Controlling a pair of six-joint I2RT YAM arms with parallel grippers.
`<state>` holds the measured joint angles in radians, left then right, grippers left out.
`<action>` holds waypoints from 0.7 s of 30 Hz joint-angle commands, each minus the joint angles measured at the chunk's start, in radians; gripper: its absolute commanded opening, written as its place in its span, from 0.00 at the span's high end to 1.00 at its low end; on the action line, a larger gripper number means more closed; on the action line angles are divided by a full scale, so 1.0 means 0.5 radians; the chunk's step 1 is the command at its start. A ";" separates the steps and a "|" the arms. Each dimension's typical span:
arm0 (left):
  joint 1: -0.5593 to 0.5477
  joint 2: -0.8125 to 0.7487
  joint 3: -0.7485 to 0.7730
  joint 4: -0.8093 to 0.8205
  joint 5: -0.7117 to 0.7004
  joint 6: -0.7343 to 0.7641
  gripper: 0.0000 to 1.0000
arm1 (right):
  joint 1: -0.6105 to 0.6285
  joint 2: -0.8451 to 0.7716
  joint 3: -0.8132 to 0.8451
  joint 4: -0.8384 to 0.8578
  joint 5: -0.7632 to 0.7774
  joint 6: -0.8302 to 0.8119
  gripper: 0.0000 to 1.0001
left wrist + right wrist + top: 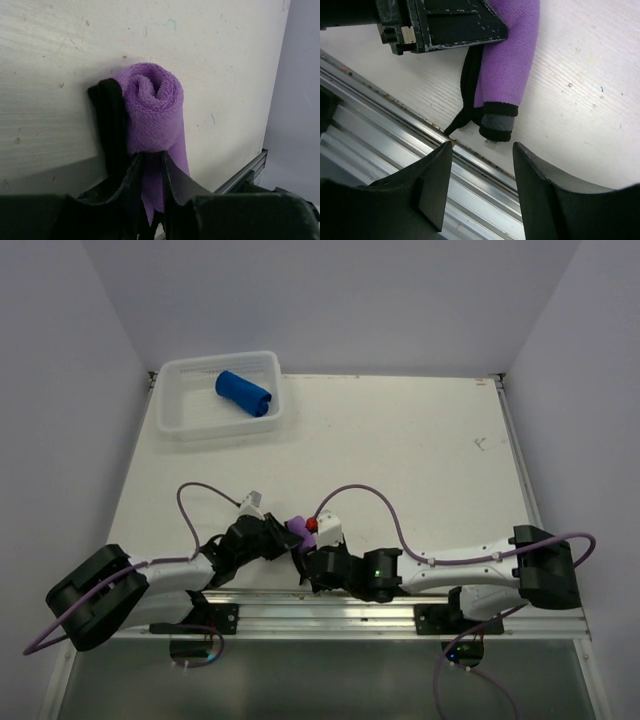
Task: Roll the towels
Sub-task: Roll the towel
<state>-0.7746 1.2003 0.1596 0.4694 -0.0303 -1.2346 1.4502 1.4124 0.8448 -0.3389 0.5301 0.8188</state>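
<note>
**Top external view.**
- Desk: white.
- Mesh basket: white, at the far left corner.
- Blue towel: lying rolled inside the basket.
- Purple towel: near the desk's near edge, at the centre, where the two arms meet. Mostly hidden by them.

**Left wrist view.**
- Left gripper: fingers clamped on the lower part of the purple towel.
- Purple towel: wound into a tight roll with the spiral end facing the camera. Its dark edge runs down the left side. A loose tail hangs below the fingers.

**Right wrist view.**
- Right gripper: fingers spread apart, holding nothing. It sits just short of the roll's dark-hemmed end.
- Purple towel: held beside the aluminium rail, in the left gripper.
</note>
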 commanded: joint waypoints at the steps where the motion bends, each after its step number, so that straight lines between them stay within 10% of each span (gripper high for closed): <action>1: 0.000 -0.047 -0.074 -0.267 -0.117 0.104 0.75 | -0.065 -0.143 -0.091 0.174 -0.069 0.004 0.44; 21: -0.003 -0.268 -0.316 -0.288 -0.105 0.033 0.81 | -0.455 0.148 -0.447 1.003 -0.603 0.323 0.48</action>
<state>-0.7746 1.0668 0.0795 0.4286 -0.0498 -1.2369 1.2289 1.4624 0.6392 0.0780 0.2478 0.9466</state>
